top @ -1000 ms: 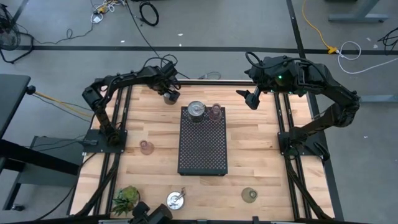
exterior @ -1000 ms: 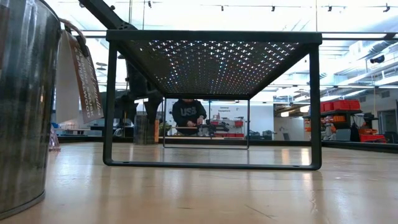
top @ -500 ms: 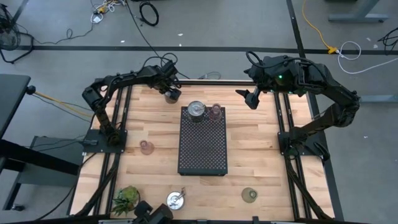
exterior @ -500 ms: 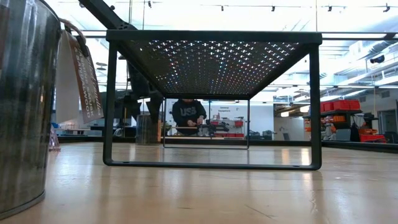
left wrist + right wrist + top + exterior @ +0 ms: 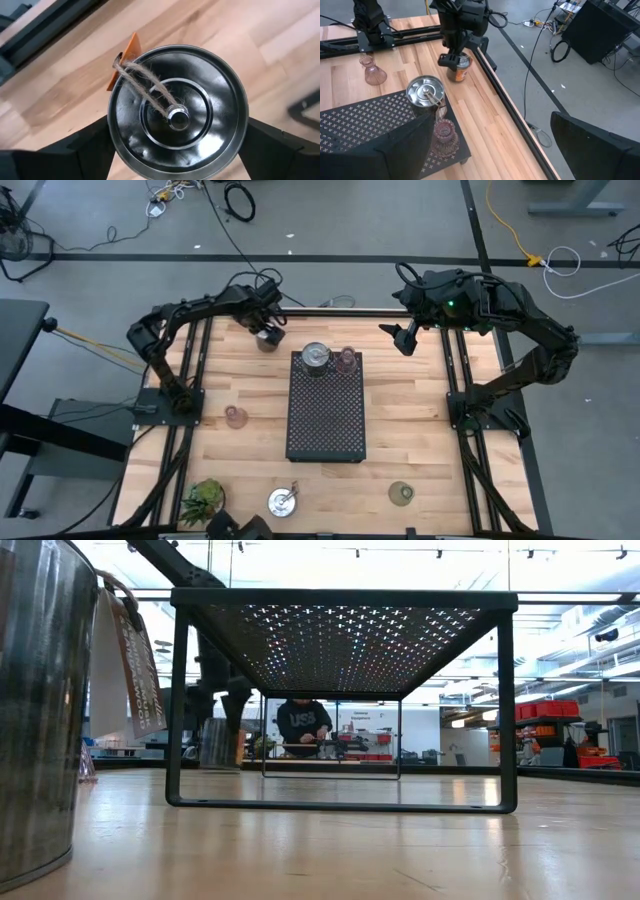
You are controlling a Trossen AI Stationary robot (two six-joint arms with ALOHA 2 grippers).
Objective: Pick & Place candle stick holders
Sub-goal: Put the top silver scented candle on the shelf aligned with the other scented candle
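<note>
A silvery metal candle stick holder (image 5: 177,107) with a twine loop and an orange tag stands at the table's far left, with my left gripper (image 5: 265,330) shut on it from above. On the far end of the black perforated tray (image 5: 327,420) stand another silvery holder (image 5: 316,357) and a pink glass one (image 5: 346,361). A second pink holder (image 5: 235,417), a third silvery one (image 5: 281,501) and an olive-green one (image 5: 401,493) stand on the wood. My right gripper (image 5: 403,340) hangs open above the far right. My left gripper pinches the silvery holder's round outer wall (image 5: 112,142) between its two fingers, one on each opposite side. The fingers come from above, pointing almost straight down. The holder stands upright, mouth up; whether its base is clear of the table I cannot tell.
A spiky green plant (image 5: 203,498) stands at the near left corner. The tray is a raised stand on thin legs (image 5: 178,710) in the table's middle. Black rails run along both side edges. A person sits at a desk far behind the table.
My left gripper, with the silvery holder between its fingers, has shifted a little toward the table's left edge; the holder stays upright. My right arm has kept still.
</note>
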